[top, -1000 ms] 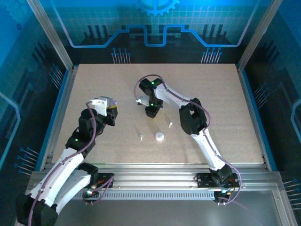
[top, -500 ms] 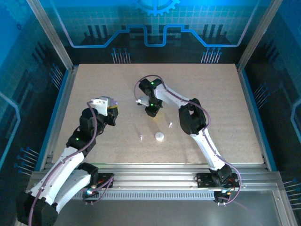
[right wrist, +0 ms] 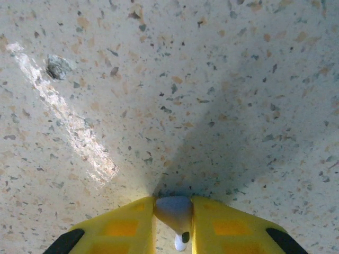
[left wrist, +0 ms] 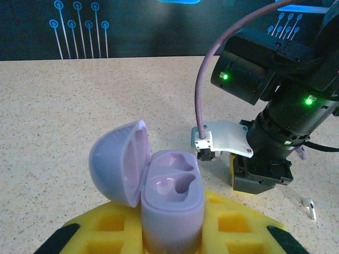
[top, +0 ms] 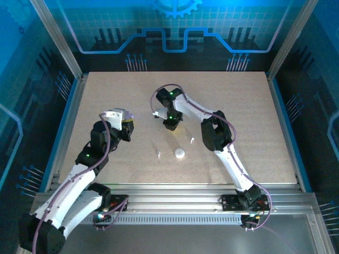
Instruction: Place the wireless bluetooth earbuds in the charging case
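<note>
The overhead view is taking in the whole counter [top: 106,95]. Both arms are reaching toward its middle, wide bare surface is lying behind them and to the right, and the metal rails [top: 62,132] framing it are sitting well apart from either gripper. The left gripper [top: 126,125] is sitting left of centre, and the right gripper [top: 170,125] is pointing down just beyond a white puck [top: 180,154]. What each is holding is too small to tell from up there.

The left wrist view is supplying that. The left gripper's yellow fingers [left wrist: 233,222] are clamping a purple charging case [left wrist: 172,203], which is standing upright with its lid [left wrist: 117,164] swung open to the left and both sockets visible. The right gripper is hanging near it, off to the right.

The right wrist view is showing the right gripper's fingers pressing against a pale earbud [right wrist: 174,209] from both sides, just over the speckled counter.

Two white earbuds are lying loose, one [top: 159,155] just left of the puck and the other [top: 192,141] up to its right.
</note>
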Controlling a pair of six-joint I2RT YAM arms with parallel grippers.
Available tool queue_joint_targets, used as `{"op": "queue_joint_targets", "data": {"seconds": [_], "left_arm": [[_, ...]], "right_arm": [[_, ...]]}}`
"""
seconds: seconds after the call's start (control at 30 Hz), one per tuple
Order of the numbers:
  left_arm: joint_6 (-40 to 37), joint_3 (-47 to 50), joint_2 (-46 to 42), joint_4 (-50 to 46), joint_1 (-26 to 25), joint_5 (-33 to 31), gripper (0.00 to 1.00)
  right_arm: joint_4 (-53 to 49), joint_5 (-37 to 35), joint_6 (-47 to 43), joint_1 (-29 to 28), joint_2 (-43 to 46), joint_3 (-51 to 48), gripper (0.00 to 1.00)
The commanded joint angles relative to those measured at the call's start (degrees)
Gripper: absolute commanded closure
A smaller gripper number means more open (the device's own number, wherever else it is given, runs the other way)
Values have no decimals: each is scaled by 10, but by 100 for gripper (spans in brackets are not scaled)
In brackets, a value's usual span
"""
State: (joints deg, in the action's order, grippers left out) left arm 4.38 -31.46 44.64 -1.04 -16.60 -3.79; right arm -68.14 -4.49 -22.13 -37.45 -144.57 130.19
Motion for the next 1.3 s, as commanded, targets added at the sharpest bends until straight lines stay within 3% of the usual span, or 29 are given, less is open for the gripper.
{"op": "queue_joint_targets", "data": {"seconds": [0.0, 0.17, 0.6, 1.0, 1.27], "left_arm": [[-6, -20, 2, 8, 6, 15, 81], [-4, -13, 8, 12, 6, 26, 82], [16, 29, 54, 92, -6, 50, 84], [-43, 28, 172, 215, -108, 56, 84], [-66, -4, 310, 350, -170, 147, 84]], "right_arm": [[21, -4, -2, -1, -23, 5, 79], [43, -4, 7, 0, 12, -18, 80], [182, 25, 78, 27, 215, -236, 81], [336, 103, 192, 70, 425, -464, 84], [437, 206, 253, 120, 613, -612, 84]]}}
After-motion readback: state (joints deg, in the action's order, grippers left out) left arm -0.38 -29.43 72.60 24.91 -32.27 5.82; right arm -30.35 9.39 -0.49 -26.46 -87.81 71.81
